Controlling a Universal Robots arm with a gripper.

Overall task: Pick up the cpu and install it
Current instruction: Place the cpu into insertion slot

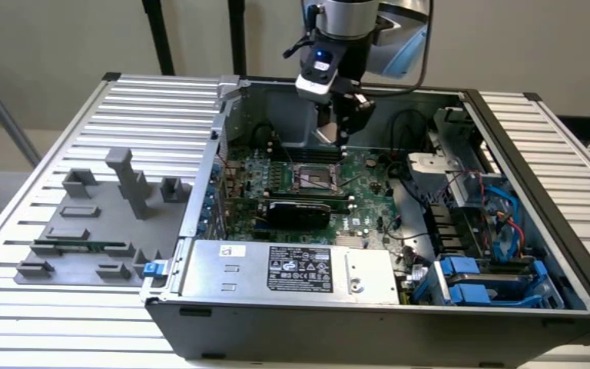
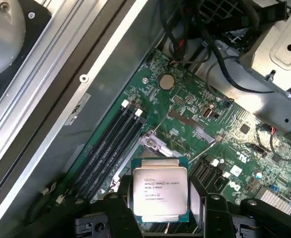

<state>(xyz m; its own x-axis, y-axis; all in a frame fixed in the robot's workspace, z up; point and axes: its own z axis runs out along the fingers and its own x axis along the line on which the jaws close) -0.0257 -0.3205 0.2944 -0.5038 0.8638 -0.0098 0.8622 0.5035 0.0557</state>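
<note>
The cpu (image 2: pixel 159 191), a flat square chip with a pale silvery top and printed text, sits between my gripper's (image 2: pixel 161 210) two black fingers (image 2: pixel 116 210), which are shut on its opposite edges. It hangs above the green motherboard (image 2: pixel 220 124), with a corner of the metal-framed socket (image 2: pixel 153 143) showing just beyond it. In the exterior view my gripper (image 1: pixel 334 129) hovers inside the open computer case, slightly behind and above the dark square socket (image 1: pixel 313 178).
Black memory slots (image 2: pixel 110 144) run beside the socket. Black cables (image 2: pixel 220 44) cross the board further on. A silver box with a black label (image 1: pixel 290 270) fills the case front, with blue drive caddies (image 1: pixel 485 280) beside it. A grey fixture plate (image 1: pixel 90 231) lies outside the case.
</note>
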